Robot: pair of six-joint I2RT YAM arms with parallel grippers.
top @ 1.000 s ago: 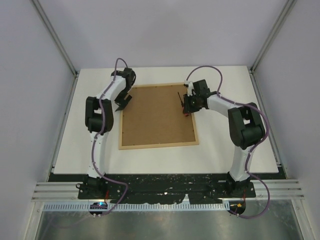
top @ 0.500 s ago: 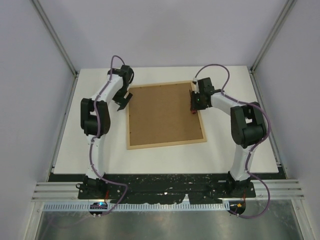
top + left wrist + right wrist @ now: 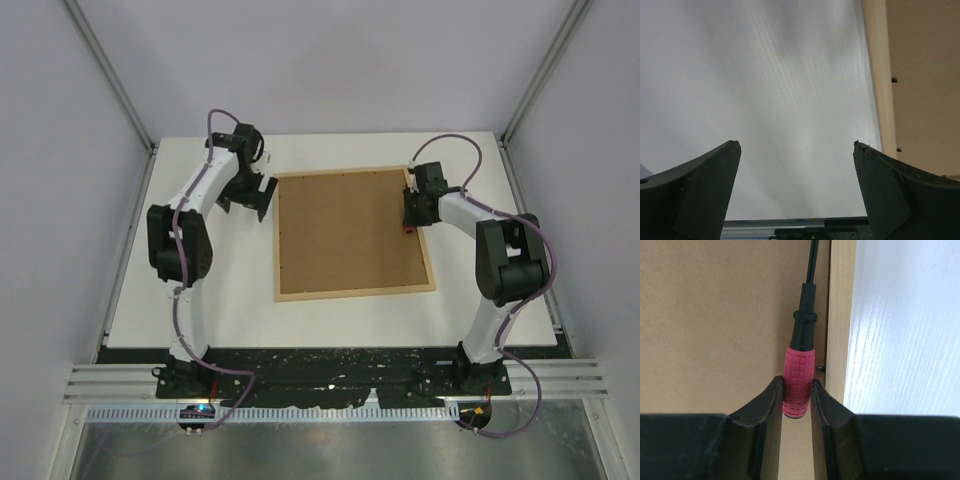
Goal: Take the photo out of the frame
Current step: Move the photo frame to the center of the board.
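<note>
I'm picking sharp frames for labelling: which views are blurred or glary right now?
Left wrist: the table is smeared into soft diagonal streaks, and the frame edge looks slightly soft. Right wrist: crisp, the red-handled screwdriver shows its grid texture; mild sheen on the table. Top external: even light, faint shadows, no glare.

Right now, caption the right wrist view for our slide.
Right gripper holding a red-handled screwdriver over the back of the frame.

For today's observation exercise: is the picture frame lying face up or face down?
Face down: the frame shows only its brown fibreboard back inside the light-wood border.
</note>
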